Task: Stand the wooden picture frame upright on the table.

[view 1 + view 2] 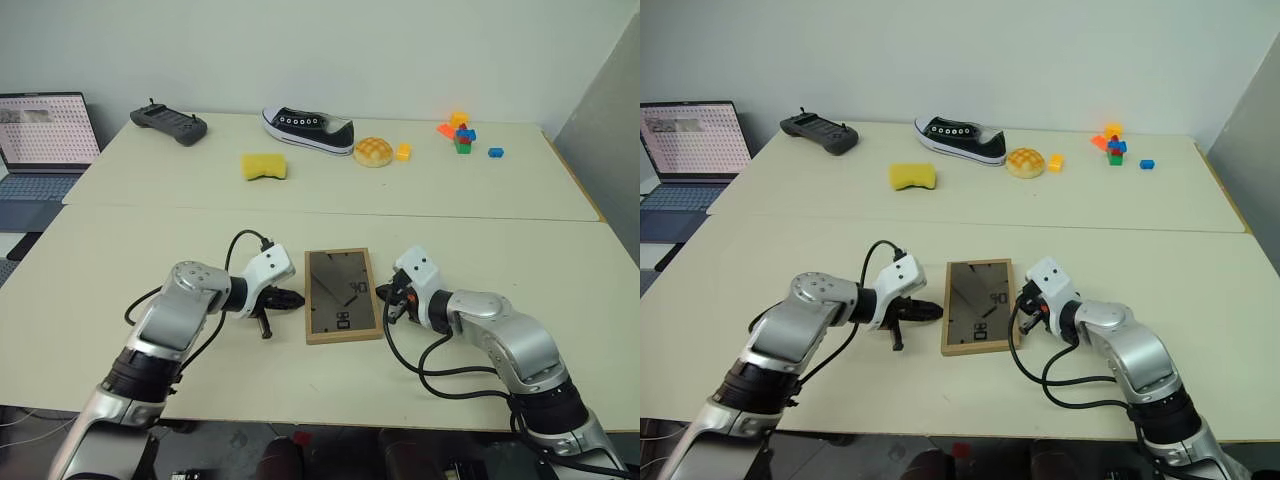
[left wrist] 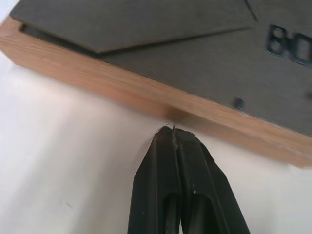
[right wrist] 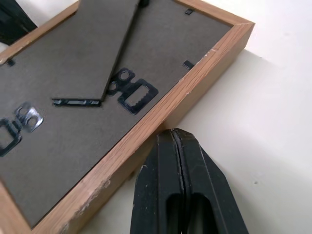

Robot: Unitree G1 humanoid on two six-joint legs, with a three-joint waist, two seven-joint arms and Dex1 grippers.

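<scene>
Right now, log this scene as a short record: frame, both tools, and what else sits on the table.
frame: wooden picture frame lies flat, back panel up, easel stand folded against it
surface: table, near section, just below the seam
left tool: left tool shut, tips at the frame's left edge, holding nothing
right tool: right tool shut, tips at the frame's right edge, holding nothing
far section: black sneaker, yellow sponge, bun, toy blocks, handheld controller
beside table: open laptop

Far side: black controller [image 1: 169, 124], sneaker [image 1: 308, 130], yellow sponge [image 1: 264, 166], bun [image 1: 373, 151], toy blocks [image 1: 461, 133]; laptop [image 1: 42, 140] at left.
</scene>
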